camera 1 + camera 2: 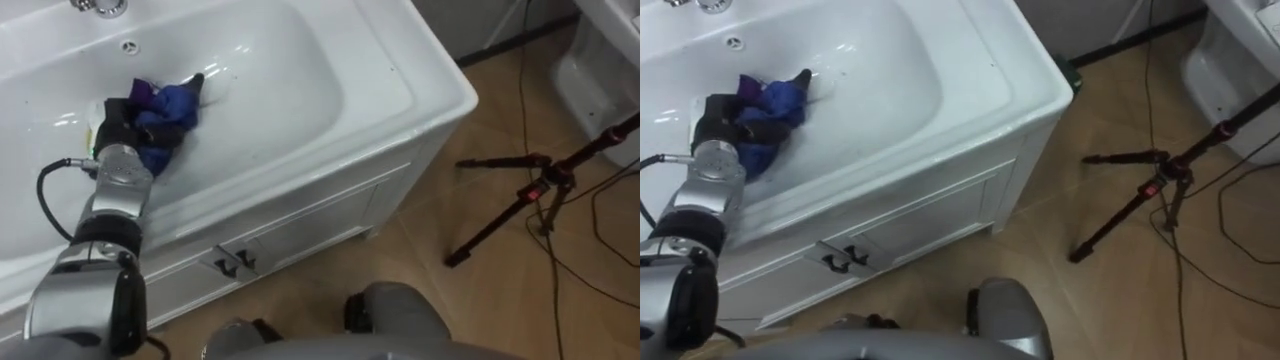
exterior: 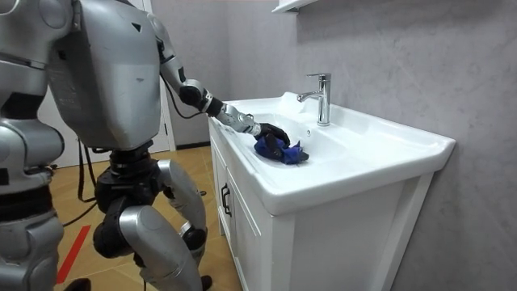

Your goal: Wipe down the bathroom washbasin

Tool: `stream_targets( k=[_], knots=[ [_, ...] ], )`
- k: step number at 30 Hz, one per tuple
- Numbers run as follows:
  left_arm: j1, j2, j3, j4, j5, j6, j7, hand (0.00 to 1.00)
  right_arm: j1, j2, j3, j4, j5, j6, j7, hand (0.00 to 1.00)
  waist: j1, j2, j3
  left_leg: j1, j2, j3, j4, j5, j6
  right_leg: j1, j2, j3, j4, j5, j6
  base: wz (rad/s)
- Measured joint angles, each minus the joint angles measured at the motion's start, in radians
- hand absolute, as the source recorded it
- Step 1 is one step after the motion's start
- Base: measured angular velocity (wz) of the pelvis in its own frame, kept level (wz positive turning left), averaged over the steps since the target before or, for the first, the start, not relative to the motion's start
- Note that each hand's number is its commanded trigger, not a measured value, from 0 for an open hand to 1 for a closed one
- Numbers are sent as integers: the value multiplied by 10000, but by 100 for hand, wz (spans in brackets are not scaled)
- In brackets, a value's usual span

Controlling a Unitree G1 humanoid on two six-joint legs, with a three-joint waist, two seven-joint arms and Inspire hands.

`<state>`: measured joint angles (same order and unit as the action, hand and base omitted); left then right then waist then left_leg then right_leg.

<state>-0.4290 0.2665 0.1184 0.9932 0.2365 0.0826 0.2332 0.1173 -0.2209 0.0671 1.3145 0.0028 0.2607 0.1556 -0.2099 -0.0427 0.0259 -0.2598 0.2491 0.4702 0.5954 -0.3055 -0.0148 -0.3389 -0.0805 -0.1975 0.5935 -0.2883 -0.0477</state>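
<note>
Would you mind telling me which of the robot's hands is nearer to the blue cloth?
Left. The left hand grips the blue cloth inside the basin, fingers curled over it; the right arm hangs at the robot's side, back from the basin.

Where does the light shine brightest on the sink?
Left eye view: white glints streak the basin bowl beside the blue cloth in the left hand. Room view: the faucet gleams; the cabinet front under the rim lies in shade.
</note>
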Motion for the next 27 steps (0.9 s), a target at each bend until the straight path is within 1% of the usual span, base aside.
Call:
stream_targets(
  k=[1, 3, 5, 6, 10, 11, 13, 15, 20, 22, 27],
  knots=[
    [-49, -6, -164, 63, 10, 9, 0, 100, -4, -7, -2, 34, -1, -1, -9, 0, -47, 0, 0, 28, 4, 69, 5, -1, 2, 5, -89, -155, 0, 76, -22, -11],
    [-218, -4, -302, 189, 22, 143, 0, 100, 2, 4, -2, 39, 5, 15, 7, 0, -140, 6, 4, 25, 10, 85, 28, 3, 1, -6, -90, -153, -5, 106, -30, -4],
    [-297, 55, -417, 194, 101, 353, 1, 100, -35, -4, -27, 47, 6, 24, 15, 0, -327, 23, 5, 14, 43, 94, 62, 7, -3, -11, -85, -123, -1, 108, -35, 0],
    [-345, 62, -438, 208, 99, 440, 1, 100, -73, -16, -26, 45, 14, 19, 62, 0, -362, 38, 6, 16, 53, 97, 72, 10, -10, -11, -74, -106, -1, 108, -36, 0],
    [-395, 62, -498, 229, 97, 534, 1, 100, -198, -26, -16, 51, 11, 20, 246, 0, -473, 91, 8, 12, 55, 102, 99, 17, -27, -17, -73, -92, 8, 109, -29, 0],
    [-407, 64, -594, 179, 90, 638, 2, 100, -245, -38, -16, 45, 13, 14, 321, 0, -499, 114, 3, 6, 52, 132, 99, 11, -17, -49, -76, -64, 19, 116, -17, 0],
    [-448, 79, -773, 141, 83, 713, 3, 100, -298, -55, -13, 37, 9, 13, 372, 0, -507, 137, 3, 10, 43, 223, 99, 0, 1, -121, -96, 1, 72, 122, -6, -8],
    [-505, 88, -961, 97, 87, 735, 3, 100, -291, -56, -7, 38, 9, 14, 438, 0, -621, 137, 4, 15, 13, 241, 117, -7, 12, -150, -143, 8, 145, 119, -10, -3],
    [-605, 72, -1534, 79, 92, 727, 2, 100, -283, -68, -2, 42, 5, 17, 460, 0, -808, 135, 4, 13, 38, 268, 143, -8, 14, -166, -123, 30, 154, 117, -6, 0],
    [-618, 72, -1540, 81, 93, 726, 2, 100, -293, -68, -3, 42, 4, 16, 457, 0, -887, 135, 4, 13, 48, 295, 150, -9, 14, -180, -111, 55, 162, 121, -8, -6],
    [-666, 107, -1541, 83, 91, 723, 2, 100, -279, -72, -3, 62, 3, 24, 443, 0, -896, 125, 4, 3, 167, 518, 202, -33, 56, -295, -49, 164, 170, 180, -15, -7]
  ],
)
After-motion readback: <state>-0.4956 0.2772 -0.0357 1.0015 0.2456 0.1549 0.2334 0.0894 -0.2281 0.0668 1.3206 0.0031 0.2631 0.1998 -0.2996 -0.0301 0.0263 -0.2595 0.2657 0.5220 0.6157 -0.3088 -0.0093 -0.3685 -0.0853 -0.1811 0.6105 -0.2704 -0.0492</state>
